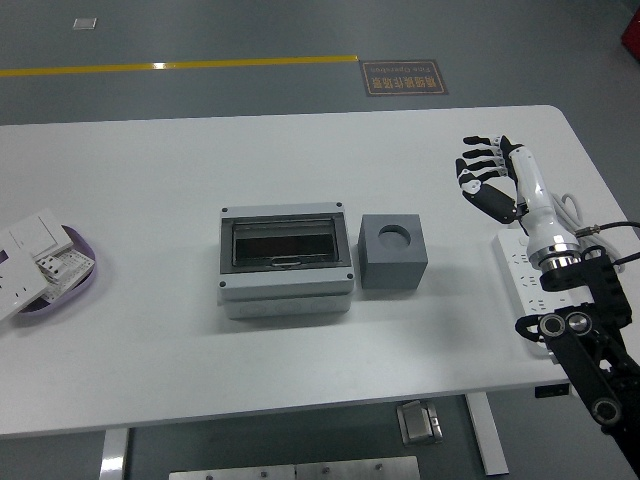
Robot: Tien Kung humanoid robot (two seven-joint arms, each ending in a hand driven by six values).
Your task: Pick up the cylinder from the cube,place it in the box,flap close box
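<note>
The grey box (286,262) stands at the table's middle with its dark see-through flap down. The grey cube (393,252) stands right beside it on the right, and its round hole (396,236) is empty. No cylinder shows anywhere; I cannot tell whether it lies in the box. My right hand (482,172) is raised at the far right, well apart from the cube, fingers spread and holding nothing. My left arm is out of view.
A purple tray (85,280) with white switch plates (25,258) sits at the left edge. A white power strip (528,275) lies under my right forearm near the table's right edge. No person is in view.
</note>
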